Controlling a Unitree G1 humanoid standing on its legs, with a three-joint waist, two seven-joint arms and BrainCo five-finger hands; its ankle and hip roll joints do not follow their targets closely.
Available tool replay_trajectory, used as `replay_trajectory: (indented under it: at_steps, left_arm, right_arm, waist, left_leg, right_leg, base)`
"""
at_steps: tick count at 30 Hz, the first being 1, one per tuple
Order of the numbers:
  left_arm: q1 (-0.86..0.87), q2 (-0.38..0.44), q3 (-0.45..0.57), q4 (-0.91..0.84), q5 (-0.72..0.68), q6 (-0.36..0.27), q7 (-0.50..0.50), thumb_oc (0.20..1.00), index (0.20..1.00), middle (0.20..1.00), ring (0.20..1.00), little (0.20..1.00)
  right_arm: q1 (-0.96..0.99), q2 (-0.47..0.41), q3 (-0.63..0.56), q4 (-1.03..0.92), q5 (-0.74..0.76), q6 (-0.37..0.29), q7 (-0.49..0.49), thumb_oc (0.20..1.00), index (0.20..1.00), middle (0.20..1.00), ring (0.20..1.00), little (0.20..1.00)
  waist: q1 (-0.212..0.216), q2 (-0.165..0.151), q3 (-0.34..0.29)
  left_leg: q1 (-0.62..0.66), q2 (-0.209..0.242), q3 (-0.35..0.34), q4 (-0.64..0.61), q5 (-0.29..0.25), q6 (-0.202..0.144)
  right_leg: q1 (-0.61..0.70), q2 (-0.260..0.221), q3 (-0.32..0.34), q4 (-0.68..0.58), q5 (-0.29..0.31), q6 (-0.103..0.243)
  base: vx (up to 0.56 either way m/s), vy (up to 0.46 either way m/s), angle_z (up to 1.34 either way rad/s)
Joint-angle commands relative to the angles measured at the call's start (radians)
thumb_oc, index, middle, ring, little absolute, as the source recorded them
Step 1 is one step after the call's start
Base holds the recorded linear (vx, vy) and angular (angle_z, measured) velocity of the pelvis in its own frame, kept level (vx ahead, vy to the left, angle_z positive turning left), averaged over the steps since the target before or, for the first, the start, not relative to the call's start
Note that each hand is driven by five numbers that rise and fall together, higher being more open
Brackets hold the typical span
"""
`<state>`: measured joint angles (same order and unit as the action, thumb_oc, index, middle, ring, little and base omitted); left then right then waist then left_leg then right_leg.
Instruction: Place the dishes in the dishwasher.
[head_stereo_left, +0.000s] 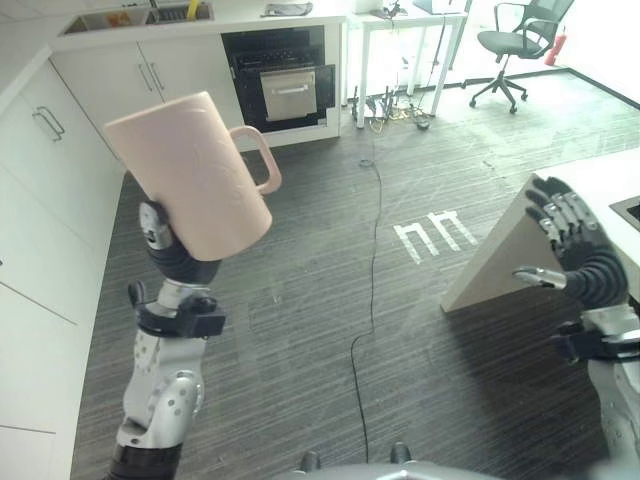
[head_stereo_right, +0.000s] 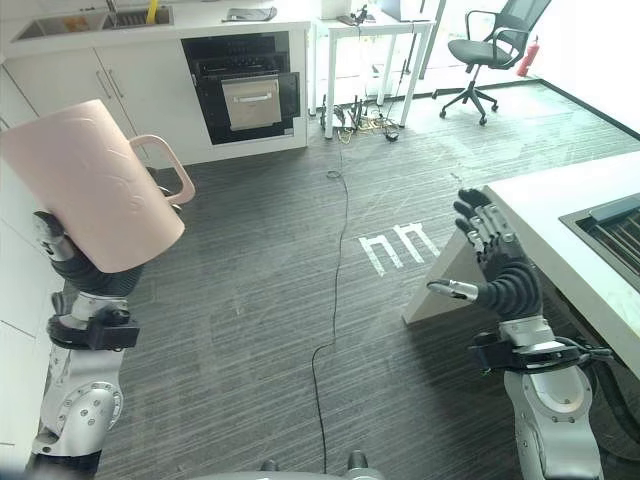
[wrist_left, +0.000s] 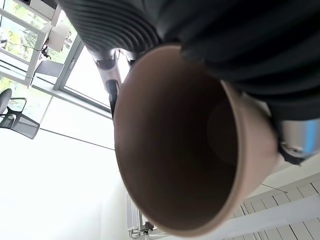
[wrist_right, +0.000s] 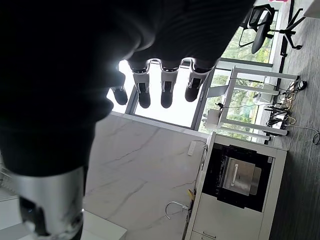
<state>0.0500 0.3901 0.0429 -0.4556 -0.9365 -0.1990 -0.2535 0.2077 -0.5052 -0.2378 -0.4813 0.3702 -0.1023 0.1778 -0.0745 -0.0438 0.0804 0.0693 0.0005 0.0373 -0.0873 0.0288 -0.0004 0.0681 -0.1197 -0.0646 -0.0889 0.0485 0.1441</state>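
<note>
The dishwasher stood open in the far cabinets. The pink mug was raised above the floor, handle towards the dishwasher, the left hand beneath it with fingers curled round it. The right hand hung empty beside the white counter, fingers straight.

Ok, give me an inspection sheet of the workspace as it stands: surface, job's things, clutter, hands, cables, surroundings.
Surface: white counter on the robot's right, sink set in it.
Job's things: pink mug held up in the air, tilted; inside looks empty in the left wrist view. Dishwasher in the far cabinets, door partly open.
Clutter: something yellow in the far sink, tangled cables under the white desk.
Hands: left hand grips the mug from below; right hand open, holding nothing, beside the counter.
Cables: black cable across the floor.
Surroundings: white desk, office chair, grey floor.
</note>
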Motion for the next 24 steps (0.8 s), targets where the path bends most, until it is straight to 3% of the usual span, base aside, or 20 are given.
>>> replay_trajectory:
  at_steps: [1,7,9,10,13,16,17,18,19,21,24]
  left_arm:
    - [-0.028,0.015,0.044,-0.014,-0.021,-0.066,-0.015,0.200,0.200,0.200,0.200,0.200]
    - [-0.012,0.002,0.066,-0.005,-0.069,-0.060,-0.027,0.200,0.200,0.200,0.200,0.200]
    - [0.001,-0.004,0.073,-0.002,-0.077,-0.065,-0.037,0.200,0.200,0.200,0.200,0.200]
    - [0.016,-0.012,0.081,0.002,-0.084,-0.072,-0.057,0.200,0.200,0.200,0.200,0.200]
    - [0.039,-0.028,0.094,-0.002,-0.080,-0.066,-0.080,0.200,0.200,0.200,0.200,0.200]
    - [0.026,-0.030,0.090,-0.004,-0.051,-0.053,-0.049,0.200,0.200,0.200,0.200,0.200]
    - [0.027,-0.023,0.088,-0.003,-0.061,-0.060,-0.023,0.200,0.200,0.200,0.200,0.200]
    - [0.036,-0.020,0.086,-0.001,-0.066,-0.071,-0.011,0.200,0.200,0.200,0.200,0.200]
    - [0.052,-0.022,0.084,-0.001,-0.066,-0.083,-0.008,0.200,0.200,0.200,0.200,0.200]
    - [0.079,-0.029,0.092,-0.005,-0.076,-0.093,-0.022,0.200,0.200,0.200,0.200,0.200]
    - [0.069,-0.019,0.105,0.001,-0.100,-0.107,-0.016,0.200,0.200,0.200,0.200,0.200]
  right_arm:
    - [-0.026,-0.033,-0.032,-0.039,-0.002,-0.035,-0.022,1.000,1.000,1.000,1.000,1.000]
    - [-0.013,-0.037,-0.055,-0.035,-0.029,-0.044,-0.027,1.000,1.000,1.000,1.000,1.000]
    - [-0.011,-0.045,-0.061,-0.032,-0.024,-0.047,-0.028,1.000,1.000,1.000,1.000,1.000]
    - [-0.006,-0.049,-0.065,-0.026,-0.030,-0.056,-0.031,1.000,1.000,1.000,1.000,1.000]
    - [-0.008,-0.046,-0.065,-0.013,-0.041,-0.068,-0.017,1.000,1.000,1.000,1.000,1.000]
    - [-0.030,-0.040,-0.044,-0.014,-0.051,-0.051,-0.008,1.000,1.000,1.000,1.000,1.000]
    - [-0.028,-0.035,-0.039,-0.009,-0.061,-0.053,0.009,1.000,1.000,1.000,1.000,1.000]
    - [-0.022,-0.038,-0.038,-0.004,-0.070,-0.057,0.020,1.000,1.000,1.000,1.000,1.000]
    - [-0.015,-0.045,-0.039,0.000,-0.088,-0.068,0.029,1.000,1.000,1.000,1.000,1.000]
    - [-0.005,-0.073,-0.061,-0.002,-0.062,-0.072,0.049,1.000,1.000,1.000,1.000,1.000]
    - [-0.002,-0.102,-0.090,-0.007,-0.017,-0.071,0.061,1.000,1.000,1.000,1.000,1.000]
  waist:
    - [-0.002,0.025,-0.042]
    - [-0.010,0.026,-0.038]
    - [-0.006,0.009,-0.017]
    - [0.000,-0.013,0.015]
    - [0.005,-0.020,0.057]
    - [0.013,0.001,0.063]
    - [0.013,0.016,0.049]
    - [0.019,0.028,0.039]
    - [0.027,0.031,0.034]
    - [0.037,0.030,0.024]
    - [0.044,0.025,0.001]
  left_leg:
    - [-0.008,0.009,-0.011,0.000,-0.100,-0.020]
    - [0.038,0.040,0.011,0.000,-0.103,-0.037]
    - [0.008,0.032,0.029,0.130,-0.131,-0.051]
    - [-0.083,0.027,0.041,0.355,-0.119,-0.062]
    - [-0.216,0.016,0.034,0.573,-0.111,-0.055]
    - [-0.219,0.055,0.073,0.356,-0.077,-0.058]
    - [-0.181,0.072,0.084,0.172,-0.050,-0.059]
    - [-0.165,0.092,0.072,0.037,0.015,-0.071]
    - [-0.191,0.118,0.056,0.000,0.062,-0.086]
    - [-0.228,0.145,0.056,0.000,0.095,-0.101]
    - [-0.219,0.135,0.089,0.000,0.066,-0.090]
  right_leg:
    - [0.004,0.073,0.019,0.002,-0.094,-0.022]
    - [0.025,0.113,0.052,0.010,-0.119,-0.051]
    - [0.032,0.107,0.052,0.029,-0.126,-0.065]
    - [0.048,0.099,0.049,0.044,-0.137,-0.086]
    - [0.052,0.102,0.074,0.077,-0.147,-0.107]
    - [0.090,0.116,0.087,0.064,-0.180,-0.094]
    - [0.119,0.114,0.078,0.035,-0.189,-0.082]
    - [0.154,0.114,0.085,0.010,-0.198,-0.076]
    - [0.183,0.110,0.092,0.002,-0.212,-0.075]
    - [0.212,0.094,0.081,0.002,-0.241,-0.066]
    - [0.242,0.040,0.046,0.041,-0.276,-0.025]
  base:
    - [0.08,-0.276,-0.06]
    - [0.12,-0.301,-0.04]
    - [0.11,-0.352,-0.04]
    - [0.10,-0.315,0.00]
    - [0.13,-0.177,-0.06]
    - [0.33,0.084,-0.20]
    - [0.60,0.325,-0.19]
    - [0.68,0.402,-0.12]
    - [0.54,0.340,-0.17]
    - [0.50,0.390,-0.33]
    - [0.48,0.471,-0.31]
